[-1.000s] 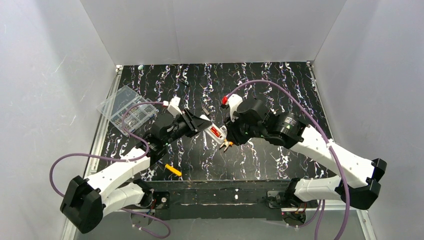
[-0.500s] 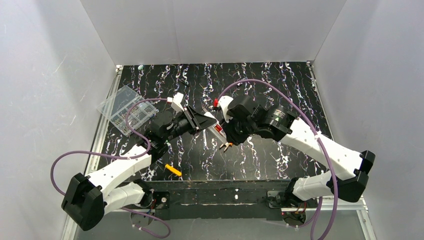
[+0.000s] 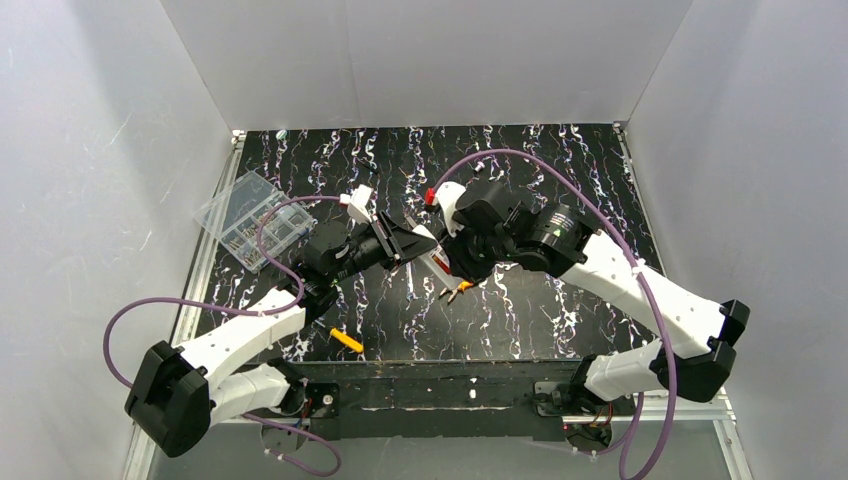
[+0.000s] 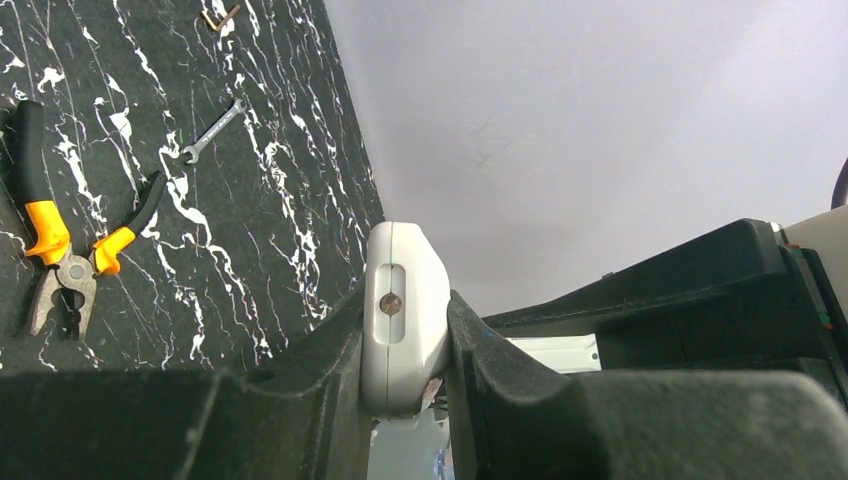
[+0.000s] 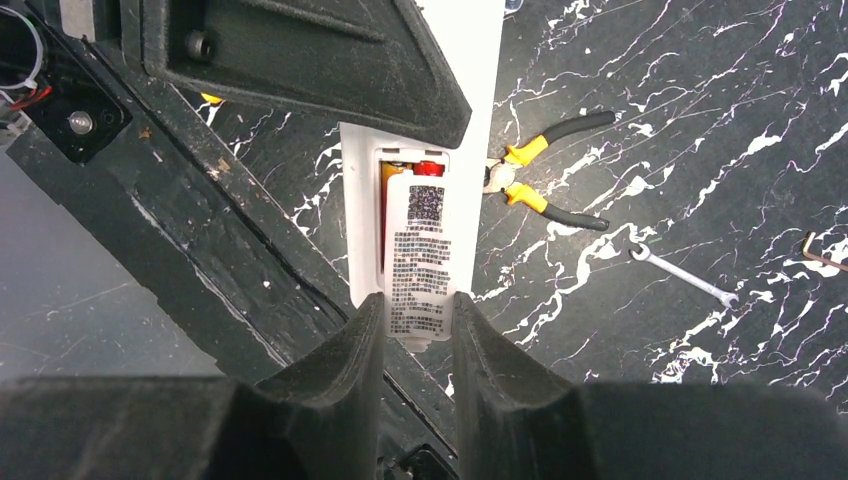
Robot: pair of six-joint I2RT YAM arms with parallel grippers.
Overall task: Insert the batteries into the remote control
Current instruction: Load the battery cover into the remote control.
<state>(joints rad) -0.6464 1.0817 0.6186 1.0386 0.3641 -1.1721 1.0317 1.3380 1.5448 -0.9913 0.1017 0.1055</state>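
Up off the tabletop [image 3: 560, 170], the remote [image 5: 482, 80] hangs between the two arms near the middle of the top view, its back toward the right wrist camera. The batteries [image 5: 428, 168] lie in the recess there, with only their red and yellow ends showing at its upper end. A white cover [image 5: 420, 250] with a printed label and a code square lies over the rest of the recess.

The right fingers [image 5: 340, 380] come up from the bottom of that frame and are clenched on the lower end of the cover, one on each long edge. The left fingers [image 4: 300, 400] are clenched on the remote itself. In the left wrist view its rounded white end stands upright between them, at the lower centre of the frame.

Yellow-and-black pliers [image 5: 535, 185] lie on the tabletop just right of the remote in the right wrist view, handles spread. A small wrench [image 5: 680, 272] lies further right, apart from them. In the top view a yellow tool [image 3: 347, 341] lies at the lower left of the tabletop, near the left arm. A clear box [image 3: 250, 220] sits at the tabletop's left edge.
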